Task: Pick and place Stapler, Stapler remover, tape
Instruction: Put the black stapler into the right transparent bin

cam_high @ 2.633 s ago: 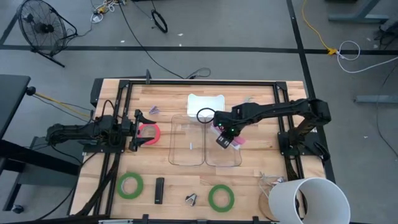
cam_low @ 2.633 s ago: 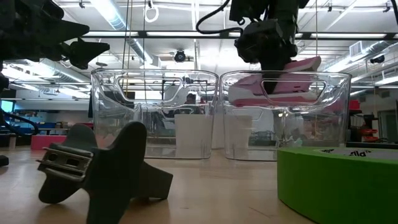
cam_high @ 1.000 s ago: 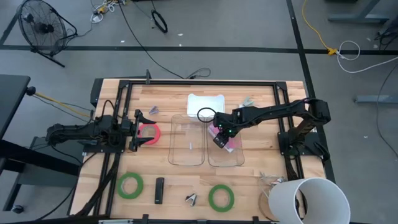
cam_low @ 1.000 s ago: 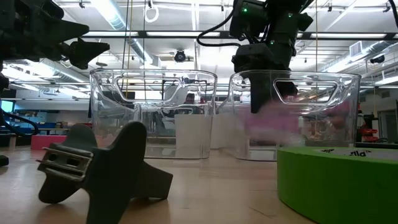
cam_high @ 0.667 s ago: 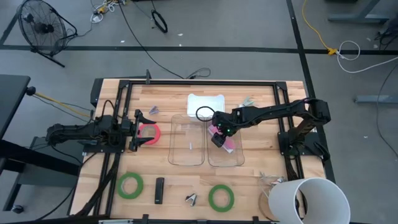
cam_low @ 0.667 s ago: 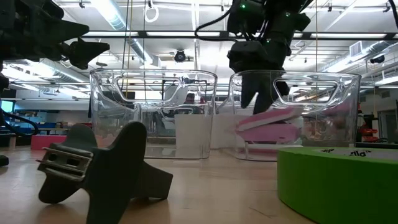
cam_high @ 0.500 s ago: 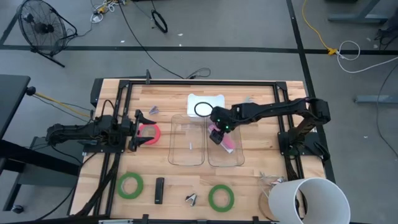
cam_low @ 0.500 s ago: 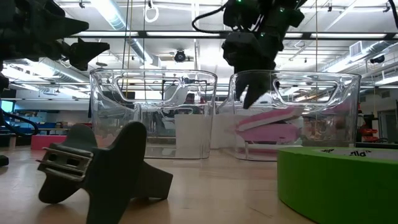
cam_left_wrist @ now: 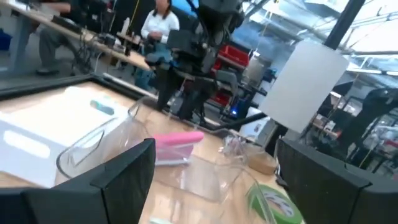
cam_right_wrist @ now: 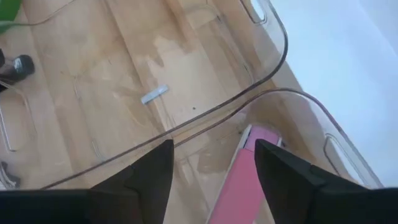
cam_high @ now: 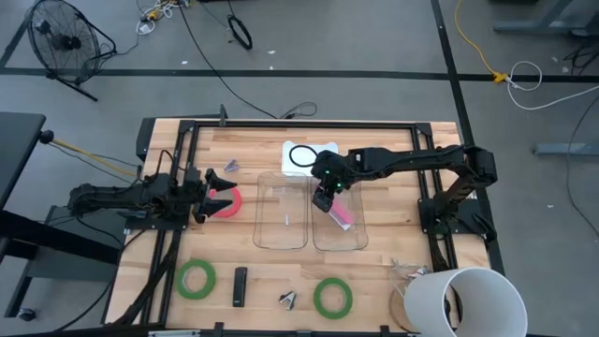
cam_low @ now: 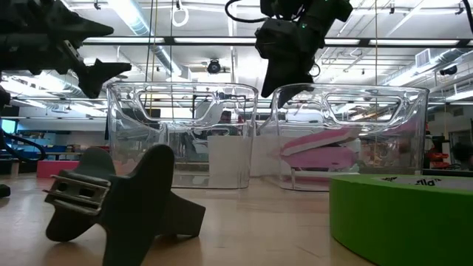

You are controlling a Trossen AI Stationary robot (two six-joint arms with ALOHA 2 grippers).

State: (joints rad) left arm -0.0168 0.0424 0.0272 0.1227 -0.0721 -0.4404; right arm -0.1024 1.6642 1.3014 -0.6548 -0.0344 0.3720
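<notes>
High view shows the right gripper [cam_high: 325, 192] at frame centre with jaws released and empty, above the upper edge of the right clear bin [cam_high: 339, 245], where the pink stapler [cam_high: 339, 214] lies. Left gripper [cam_high: 208, 195], jaws spread, hovers by the pink tape [cam_high: 227, 198] at centre left.

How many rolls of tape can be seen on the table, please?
3. One green tape roll lies at the near left, a second green tape roll at the near middle, and a pink tape roll sits beside the left gripper. Others may be hidden.
</notes>
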